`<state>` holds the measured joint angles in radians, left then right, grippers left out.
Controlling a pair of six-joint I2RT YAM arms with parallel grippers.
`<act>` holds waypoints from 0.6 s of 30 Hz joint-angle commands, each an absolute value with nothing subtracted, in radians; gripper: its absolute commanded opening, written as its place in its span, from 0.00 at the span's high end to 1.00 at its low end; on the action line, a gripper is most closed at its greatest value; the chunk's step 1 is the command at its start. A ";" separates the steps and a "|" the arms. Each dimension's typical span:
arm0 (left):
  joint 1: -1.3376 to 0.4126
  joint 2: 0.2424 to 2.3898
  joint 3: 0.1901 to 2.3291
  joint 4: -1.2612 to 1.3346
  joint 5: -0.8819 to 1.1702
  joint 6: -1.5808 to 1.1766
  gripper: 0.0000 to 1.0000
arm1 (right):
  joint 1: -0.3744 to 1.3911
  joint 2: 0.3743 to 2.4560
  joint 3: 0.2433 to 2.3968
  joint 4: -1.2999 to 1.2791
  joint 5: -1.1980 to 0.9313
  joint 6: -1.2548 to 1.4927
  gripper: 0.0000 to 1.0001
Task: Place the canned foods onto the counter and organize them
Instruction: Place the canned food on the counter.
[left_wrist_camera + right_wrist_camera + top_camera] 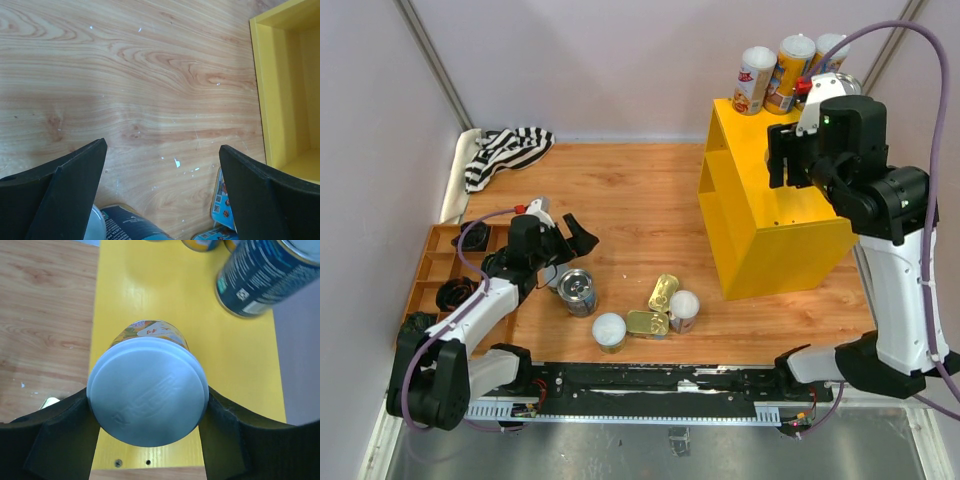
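My right gripper [147, 412] is shut on a white-lidded orange tube [147, 390], held upright over the top of the yellow counter [150, 285] near its front edge. In the top view the right gripper [798, 158] hides that tube. At the back of the counter [760, 225] stand a red-white tube [754, 80], an orange tube [790, 72] and a blue can [260, 275]. My left gripper [568, 252] hangs open and empty over the table, next to a standing blue can [578, 292]. Two white-lidded tubes [609, 330] [683, 310] and two gold tins [663, 292] [647, 322] sit in the middle.
A brown wooden tray [432, 268] with small dark lumps [472, 235] lies at the left. A striped cloth [505, 150] is bunched at the far left corner. In the left wrist view, the blue can [125, 225] and a blue-labelled tin [222, 200] sit just below the open fingers [75, 175].
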<state>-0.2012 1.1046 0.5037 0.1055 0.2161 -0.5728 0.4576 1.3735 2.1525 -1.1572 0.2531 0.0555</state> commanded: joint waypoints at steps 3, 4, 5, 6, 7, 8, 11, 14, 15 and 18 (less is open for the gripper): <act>-0.235 1.127 0.537 0.151 0.237 -0.566 0.00 | 0.363 1.372 2.118 -1.189 0.242 0.094 0.99; -0.239 1.130 0.539 0.152 0.237 -0.566 0.00 | 0.348 1.375 2.116 -1.189 0.234 0.094 0.99; -0.243 1.131 0.541 0.152 0.236 -0.567 0.00 | 0.331 1.379 2.115 -1.190 0.223 0.094 0.99; -0.246 1.132 0.541 0.152 0.235 -0.568 0.00 | 0.310 1.384 2.117 -1.190 0.206 0.096 0.98; -0.249 1.133 0.541 0.153 0.233 -0.569 0.00 | 0.293 1.387 2.117 -1.190 0.187 0.097 0.97; -0.251 1.133 0.540 0.152 0.231 -0.569 0.00 | 0.279 1.393 2.117 -1.189 0.176 0.097 0.95; -0.257 1.131 0.540 0.149 0.226 -0.569 0.00 | 0.248 1.412 2.125 -1.196 0.162 0.101 0.86; -0.260 1.134 0.542 0.148 0.224 -0.567 0.00 | 0.231 1.432 2.137 -1.200 0.142 0.103 0.78; -0.261 1.136 0.542 0.149 0.223 -0.564 0.00 | 0.226 1.436 2.139 -1.200 0.137 0.103 0.63; -0.264 1.144 0.547 0.152 0.225 -0.560 0.00 | 0.220 1.439 2.137 -1.185 0.134 0.103 0.33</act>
<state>-0.2531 1.1313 0.5079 0.1192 0.2222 -0.5724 0.2394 1.4376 2.1147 -1.2087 0.1581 0.0898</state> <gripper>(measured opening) 0.996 0.680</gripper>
